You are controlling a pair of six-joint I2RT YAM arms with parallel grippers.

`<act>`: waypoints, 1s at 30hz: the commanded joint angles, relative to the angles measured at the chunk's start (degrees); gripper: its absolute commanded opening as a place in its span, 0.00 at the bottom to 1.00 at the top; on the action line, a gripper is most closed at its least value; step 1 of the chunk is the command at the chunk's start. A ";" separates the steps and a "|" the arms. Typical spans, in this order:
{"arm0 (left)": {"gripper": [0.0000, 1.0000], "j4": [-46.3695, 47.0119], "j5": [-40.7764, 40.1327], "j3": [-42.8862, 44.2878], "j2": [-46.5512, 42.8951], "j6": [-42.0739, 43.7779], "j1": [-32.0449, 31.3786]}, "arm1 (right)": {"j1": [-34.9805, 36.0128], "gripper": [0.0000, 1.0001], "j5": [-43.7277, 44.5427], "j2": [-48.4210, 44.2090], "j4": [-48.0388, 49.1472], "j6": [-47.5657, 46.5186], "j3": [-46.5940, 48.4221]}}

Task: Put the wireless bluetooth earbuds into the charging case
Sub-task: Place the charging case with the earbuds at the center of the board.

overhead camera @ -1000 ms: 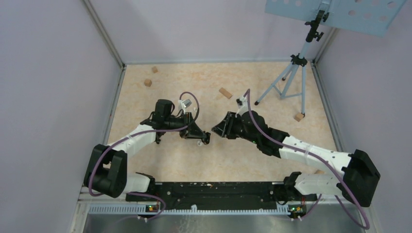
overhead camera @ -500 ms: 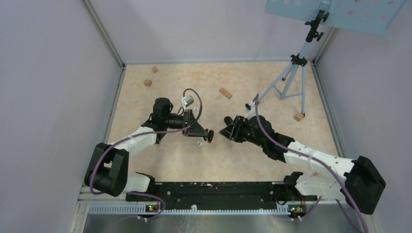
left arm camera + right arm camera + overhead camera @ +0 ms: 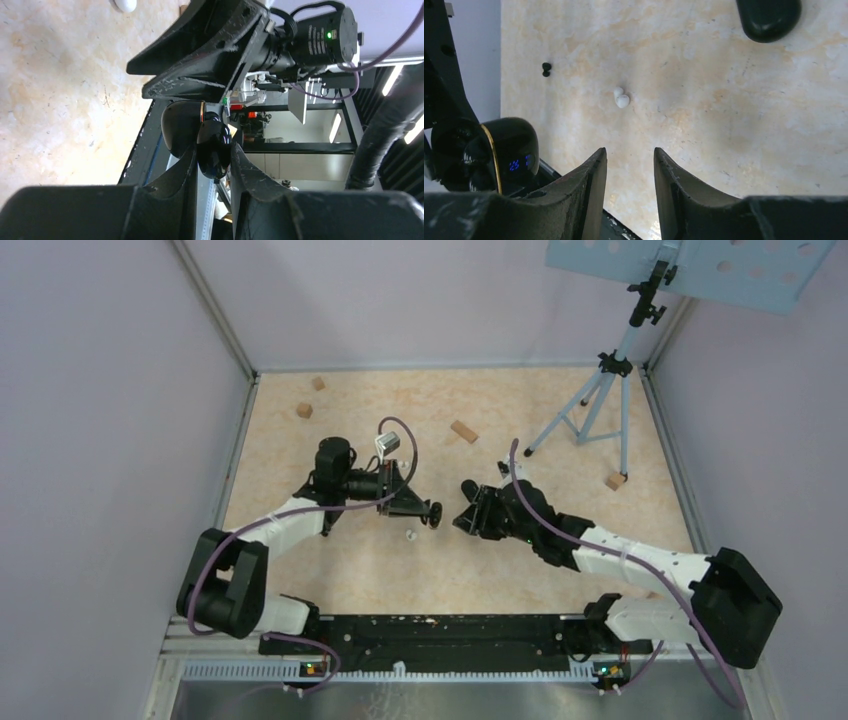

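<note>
Earbuds in sight number 3 — 2 white buds (image 3: 621, 98) and 1 black bud (image 3: 546, 69). All lie loose on the worktop (image 3: 724, 115), one white bud between the 2 arms and near the open case (image 3: 214, 150). The left jaws are clenched on that case, its lid swung back. The right jaws stand parted with nothing between them, above the worktop and near that white bud.

I judge the step in hand to be fetching a bud. Line the gap up over it, come straight down, and pinch the rounded body rather than the stem — gently, since it looks likely to skid. Then carry it to the case's socket.

Also counted: 1 shut black case (image 3: 769, 17) lying apart, and 4 blocks (image 3: 463, 430).
</note>
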 commanded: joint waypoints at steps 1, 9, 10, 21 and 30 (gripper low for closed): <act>0.00 -4.81 -1.05 5.87 5.80 6.66 0.03 | -0.94 0.40 3.73 -2.40 -3.71 -0.28 2.45; 0.00 -7.87 -2.33 23.78 26.08 12.53 1.82 | -3.56 0.41 14.59 -14.73 -19.60 -6.37 4.02; 0.00 -8.21 -1.30 26.65 29.00 12.68 1.90 | -3.77 0.41 15.59 -16.01 -21.41 -6.80 4.11; 0.00 -38.18 -9.29 58.41 54.03 32.11 2.32 | -4.41 0.41 16.38 -21.94 -26.53 -4.44 2.10; 0.00 -42.17 -12.63 59.81 56.44 35.77 3.42 | -4.39 0.41 15.72 -21.20 -25.70 -4.36 2.06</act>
